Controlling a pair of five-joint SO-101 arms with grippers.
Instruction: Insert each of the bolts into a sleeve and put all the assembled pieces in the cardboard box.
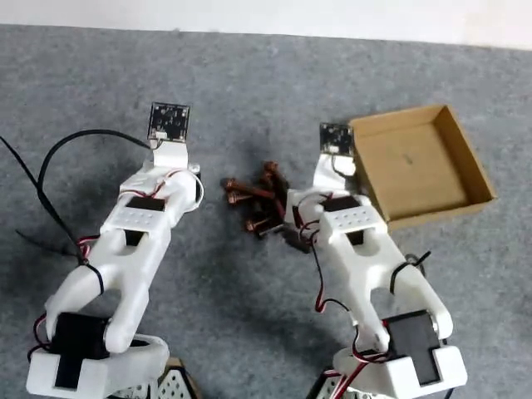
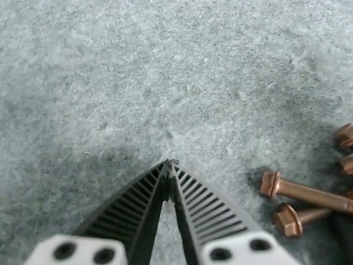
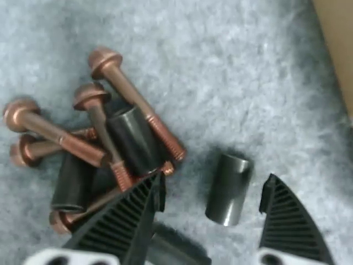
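Straddling a loose sleeve [image 3: 229, 189], jaws apart, the right gripper [image 3: 215, 181] had assembled nothing yet: bolts [image 3: 138, 105] heaped beside it, cardboard box [image 1: 407, 170] empty, left gripper [image 2: 170, 165] closed.

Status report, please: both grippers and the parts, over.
Left gripper shut, over mat. Right gripper open over one loose sleeve. Bolts heaped beside it, nothing blocking.

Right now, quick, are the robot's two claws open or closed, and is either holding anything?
Left gripper: shut, holding nothing.
Right gripper: open, a short dark metal sleeve lying between its fingers, not gripped.
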